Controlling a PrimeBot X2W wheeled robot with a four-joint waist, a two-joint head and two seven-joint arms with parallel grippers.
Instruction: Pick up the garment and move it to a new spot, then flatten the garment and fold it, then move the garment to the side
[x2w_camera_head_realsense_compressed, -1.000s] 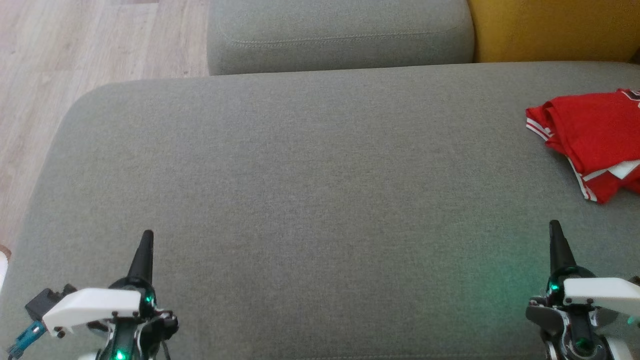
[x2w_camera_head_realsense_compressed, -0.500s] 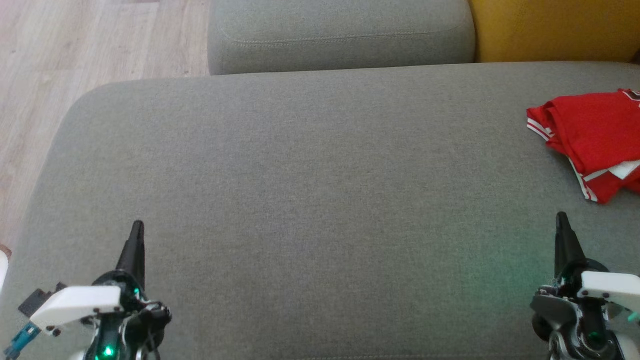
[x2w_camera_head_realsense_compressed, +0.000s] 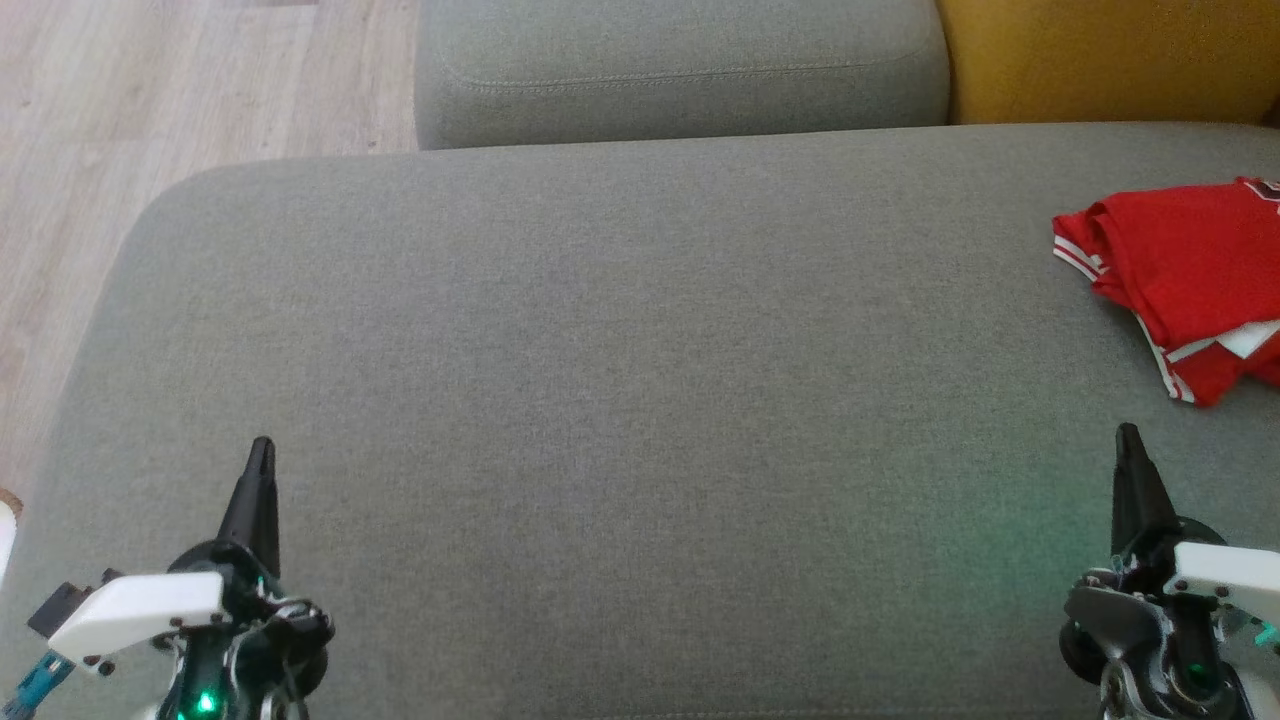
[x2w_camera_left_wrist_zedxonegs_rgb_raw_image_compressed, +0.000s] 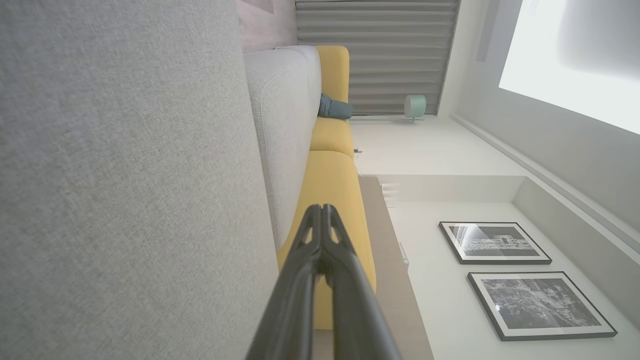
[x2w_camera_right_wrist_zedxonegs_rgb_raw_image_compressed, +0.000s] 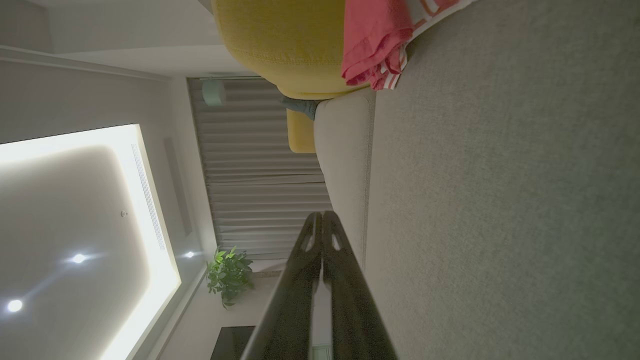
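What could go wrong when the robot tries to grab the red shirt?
1. The shirt lies partly out of the head view at the right, so the robot may misjudge where to grab.
2. The right gripper is shut; unless it opens first, it would likely just push the shirt along the sofa.
3. The shirt is bunched in layers, so a pinch may catch only the top one.

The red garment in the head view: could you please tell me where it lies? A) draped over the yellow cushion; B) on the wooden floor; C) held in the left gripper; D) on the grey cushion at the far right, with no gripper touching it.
D: the red garment lies bunched on the grey cushion at the right edge, ahead of the shut right gripper and apart from it.
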